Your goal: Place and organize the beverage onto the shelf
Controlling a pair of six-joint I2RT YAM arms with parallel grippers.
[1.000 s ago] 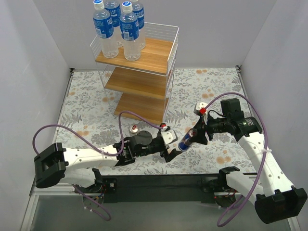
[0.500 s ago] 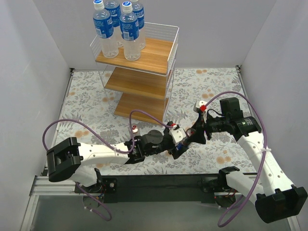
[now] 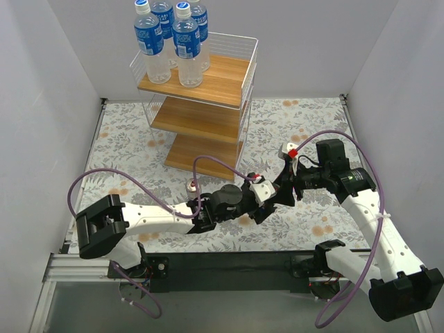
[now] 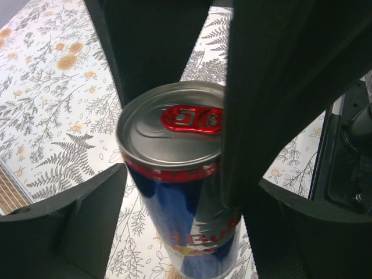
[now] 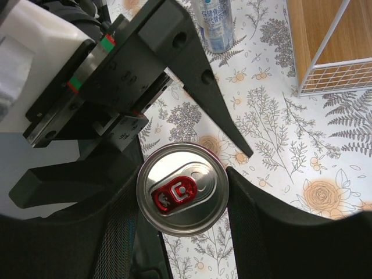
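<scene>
A slim blue and silver can (image 5: pixel 192 206) with a red tab is held upright well above the floral mat, my right gripper (image 5: pixel 181 187) shut on its sides. My left gripper (image 4: pixel 186 232) has its fingers on either side of the same can (image 4: pixel 174 133), open, with a gap showing on the left side. In the top view both grippers meet at mid-table, left gripper (image 3: pixel 262 206) and right gripper (image 3: pixel 281 191), and hide the can. A second can (image 3: pixel 192 185) stands on the mat. Several blue-capped bottles (image 3: pixel 149 41) stand on the top board of the shelf (image 3: pixel 222 76).
The shelf's middle board (image 3: pixel 201 118) and bottom board (image 3: pixel 201 154) hold nothing. The second can (image 5: pixel 215 23) stands close behind my left arm's wrist. White walls close in the mat on the left, right and back. Purple cables loop off both arms.
My left arm has swung right and forward until its fingers straddle the can in my right gripper. Its jaws have narrowed slightly. The right arm has hardly moved.
</scene>
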